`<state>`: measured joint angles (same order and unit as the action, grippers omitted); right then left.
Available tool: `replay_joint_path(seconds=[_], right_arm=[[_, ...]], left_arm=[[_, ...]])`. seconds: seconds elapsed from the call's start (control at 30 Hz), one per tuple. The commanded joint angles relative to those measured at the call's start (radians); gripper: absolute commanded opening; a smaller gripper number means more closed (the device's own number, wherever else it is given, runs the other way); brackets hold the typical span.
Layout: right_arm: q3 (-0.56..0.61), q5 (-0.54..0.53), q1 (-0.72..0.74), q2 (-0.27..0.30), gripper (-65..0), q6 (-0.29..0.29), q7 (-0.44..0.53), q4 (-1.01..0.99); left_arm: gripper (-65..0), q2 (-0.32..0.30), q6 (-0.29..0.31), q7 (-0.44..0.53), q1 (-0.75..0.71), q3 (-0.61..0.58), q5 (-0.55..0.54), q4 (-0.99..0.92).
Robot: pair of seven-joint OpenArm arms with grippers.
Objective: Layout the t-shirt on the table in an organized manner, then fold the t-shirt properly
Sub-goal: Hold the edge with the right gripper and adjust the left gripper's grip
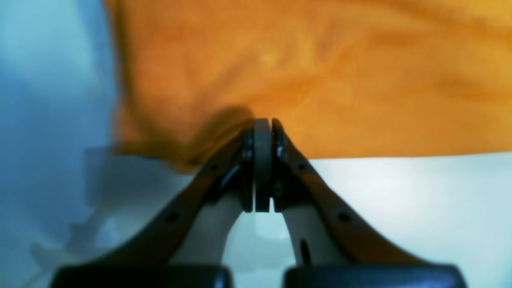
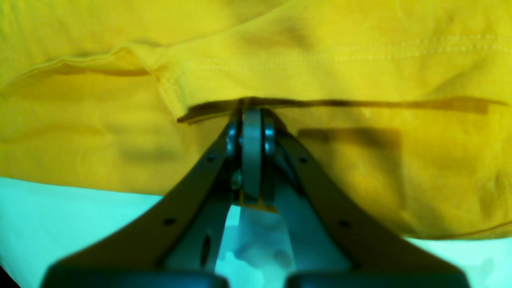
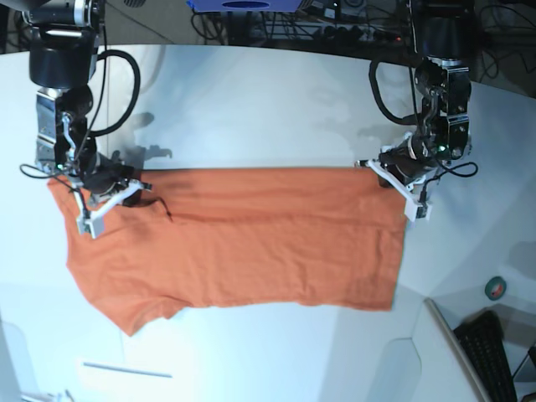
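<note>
T-shirt [image 3: 243, 243] spread flat on white table [image 3: 268, 109], long edge lying between both arms. Left tool [image 1: 263, 124] shut, sliding over the cloth near a corner at base-view right; right tool [image 2: 252, 114] pinching hem opposite. Both arms reach down, wrists angled inward.

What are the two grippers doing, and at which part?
Both are at the t-shirt: the left gripper holds nothing and slides over the cloth near a corner of its upper edge, the right gripper pinches the edge near a sleeve.
</note>
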<state>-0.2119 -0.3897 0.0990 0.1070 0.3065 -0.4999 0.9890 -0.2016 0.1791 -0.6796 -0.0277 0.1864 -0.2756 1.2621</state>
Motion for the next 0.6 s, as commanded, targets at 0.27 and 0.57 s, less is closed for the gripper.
replay_joint_path(seconds=[0.27, 0.57], right_arm=[[-0.004, 0.025, 0.005, 0.015, -65.0, -0.022, -0.024, 0.006], [0.001, 0.025, 0.005, 0.01, -65.0, -0.022, -0.024, 0.006]], left_arm=[[-65.0, -0.078, -0.006, 0.047, 0.016, 0.006, 0.055, -0.022], [-65.0, -0.094, -0.002, 0.025, -0.013, 0.057, 0.055, 0.12]])
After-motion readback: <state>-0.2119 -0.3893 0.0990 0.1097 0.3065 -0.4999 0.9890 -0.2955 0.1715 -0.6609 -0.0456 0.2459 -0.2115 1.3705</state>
